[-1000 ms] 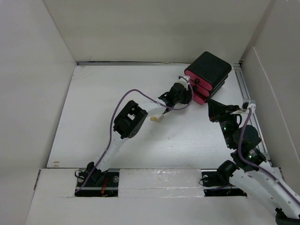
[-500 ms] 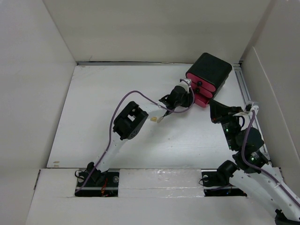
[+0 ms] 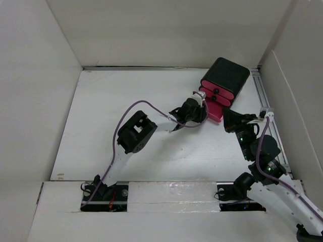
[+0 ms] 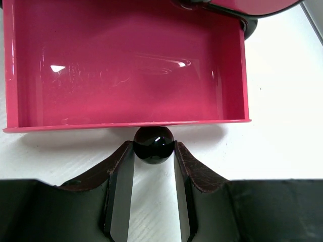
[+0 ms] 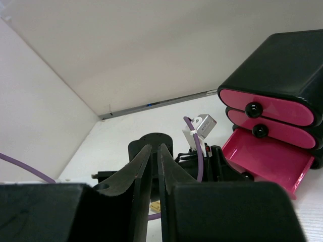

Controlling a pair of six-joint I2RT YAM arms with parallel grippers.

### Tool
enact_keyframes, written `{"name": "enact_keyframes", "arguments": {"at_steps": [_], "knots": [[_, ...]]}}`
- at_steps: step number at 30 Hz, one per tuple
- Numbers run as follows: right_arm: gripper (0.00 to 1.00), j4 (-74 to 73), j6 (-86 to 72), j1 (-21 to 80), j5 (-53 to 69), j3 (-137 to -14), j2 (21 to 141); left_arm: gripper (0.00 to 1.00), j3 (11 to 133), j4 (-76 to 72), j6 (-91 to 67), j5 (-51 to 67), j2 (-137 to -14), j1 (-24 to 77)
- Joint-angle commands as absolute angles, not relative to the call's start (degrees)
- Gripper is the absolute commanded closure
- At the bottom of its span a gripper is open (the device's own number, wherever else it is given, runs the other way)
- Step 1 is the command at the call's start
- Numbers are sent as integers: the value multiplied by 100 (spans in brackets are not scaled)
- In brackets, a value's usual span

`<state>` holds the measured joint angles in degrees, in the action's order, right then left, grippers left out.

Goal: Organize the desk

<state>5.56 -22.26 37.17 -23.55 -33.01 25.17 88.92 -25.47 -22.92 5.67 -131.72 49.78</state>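
Note:
The desk (image 3: 111, 101) is a wide white tabletop between white walls. A small black box (image 3: 226, 74) with three pink drawers stands at its far right. The bottom pink drawer (image 4: 126, 65) is pulled out and shows empty. My left gripper (image 4: 154, 151) is shut on that drawer's black knob (image 4: 153, 144); in the top view it (image 3: 199, 108) sits at the box's front. My right gripper (image 5: 154, 156) is shut and empty, held above the desk in front of the box (image 5: 282, 85); in the top view it (image 3: 233, 121) is near the right wall.
A small cream-coloured piece (image 3: 171, 130) lies on the desk beside the left arm's forearm. The upper two drawers (image 5: 267, 108) are pushed in. A metal rail (image 3: 262, 93) runs along the right wall. A white ledge (image 3: 166, 194) crosses the near edge.
My left gripper has drawn back toward the near left with the knob, and the bottom drawer has slid out of the box. The right arm shifted slightly.

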Motion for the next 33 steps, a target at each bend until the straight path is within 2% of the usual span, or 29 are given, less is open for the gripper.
{"name": "enact_keyframes", "arguments": {"at_steps": [1, 16, 19, 20, 22, 23, 26, 33], "knots": [[85, 738, -2189, 3744, -2311, -3296, 2461, 100, 8657, -2531, -2188, 923, -12841, 5177], [85, 738, -2215, 3744, -2312, -3234, 2391, 100, 8112, -2479, -2136, 616, -12436, 5238], [85, 730, -2215, 3744, -2303, -3226, 2382, 81, 8104, -2417, -2171, 493, -12437, 5238], [85, 721, -2206, 3744, -2303, -3217, 2373, 70, 8104, -2391, -2180, 466, -12419, 5238], [85, 712, -2215, 3744, -2320, -3217, 2364, 58, 8147, -2260, -2197, 317, -12419, 5238], [85, 712, -2206, 3744, -2320, -3217, 2347, 47, 8182, -2189, -2197, 256, -12419, 5238], [85, 703, -2206, 3744, -2329, -3191, 2347, 40, 8227, -2057, -2180, 53, -12331, 5238], [85, 703, -2206, 3744, -2364, -3147, 2312, 41, 7999, -1899, -1987, -351, -11788, 5238]]}}
